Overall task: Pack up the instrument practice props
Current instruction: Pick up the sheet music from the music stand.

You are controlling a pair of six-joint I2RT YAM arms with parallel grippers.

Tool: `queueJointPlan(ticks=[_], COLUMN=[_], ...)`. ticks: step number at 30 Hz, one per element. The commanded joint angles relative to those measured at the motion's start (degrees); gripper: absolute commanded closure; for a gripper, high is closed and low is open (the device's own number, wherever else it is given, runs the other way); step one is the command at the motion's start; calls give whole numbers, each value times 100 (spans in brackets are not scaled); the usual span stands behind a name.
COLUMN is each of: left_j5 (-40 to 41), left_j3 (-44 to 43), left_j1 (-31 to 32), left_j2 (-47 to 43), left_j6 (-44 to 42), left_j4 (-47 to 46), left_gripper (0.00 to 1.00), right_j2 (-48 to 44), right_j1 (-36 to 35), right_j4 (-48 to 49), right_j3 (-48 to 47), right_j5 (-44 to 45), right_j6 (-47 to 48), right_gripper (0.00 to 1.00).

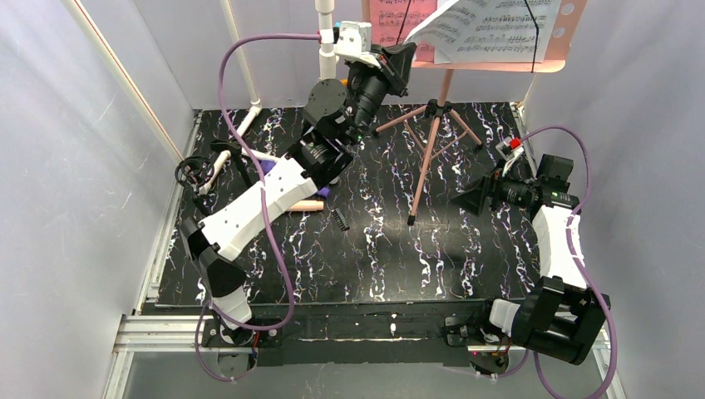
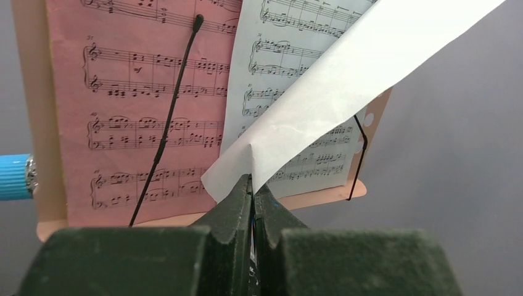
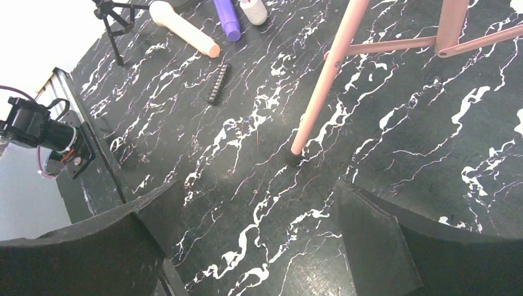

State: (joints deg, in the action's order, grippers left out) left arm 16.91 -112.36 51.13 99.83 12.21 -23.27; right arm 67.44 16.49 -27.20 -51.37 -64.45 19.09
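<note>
The pink music stand (image 1: 441, 108) rises at the back, and its desk (image 1: 549, 65) holds a pink page (image 1: 397, 21) and white sheet-music pages (image 1: 499, 25). My left gripper (image 1: 409, 60) is raised to the desk. In the left wrist view it (image 2: 251, 182) is shut on the lower corner of a white page (image 2: 333, 92), which is curled forward off the desk (image 2: 46, 123). A pink page (image 2: 135, 105) sits under a black wire. My right gripper (image 3: 256, 197) hangs open over the mat, just short of a stand leg (image 3: 324, 74). A beige-pink tube (image 3: 185, 28) and a purple tube (image 3: 227, 18) lie beyond.
A small black comb-like clip (image 3: 219, 83) lies on the black marbled mat (image 1: 374, 258) near the tubes. A white pipe frame (image 1: 326, 33) stands at the back left, its blue fitting (image 2: 13, 176) beside the desk. A small black tripod (image 1: 195, 170) sits at the left edge.
</note>
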Motion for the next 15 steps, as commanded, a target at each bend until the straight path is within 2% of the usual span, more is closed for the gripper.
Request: queueJointPlan(ticks=[1, 12, 15], left_j5=[325, 574, 358], left_j3=[310, 1334, 1924], left_j1=[26, 17, 14], left_j2=[-649, -1662, -2409], left_j6=[-140, -126, 402], left_j4=[-220, -114, 572], left_gripper=[100, 100, 100], right_j2=[-39, 39, 46], right_j1=[47, 46, 47], right_j4=[-122, -206, -659], right_j3=[5, -4, -131], right_j5=[-9, 56, 38], right_j6=[195, 287, 717], right_gripper=[0, 0, 0])
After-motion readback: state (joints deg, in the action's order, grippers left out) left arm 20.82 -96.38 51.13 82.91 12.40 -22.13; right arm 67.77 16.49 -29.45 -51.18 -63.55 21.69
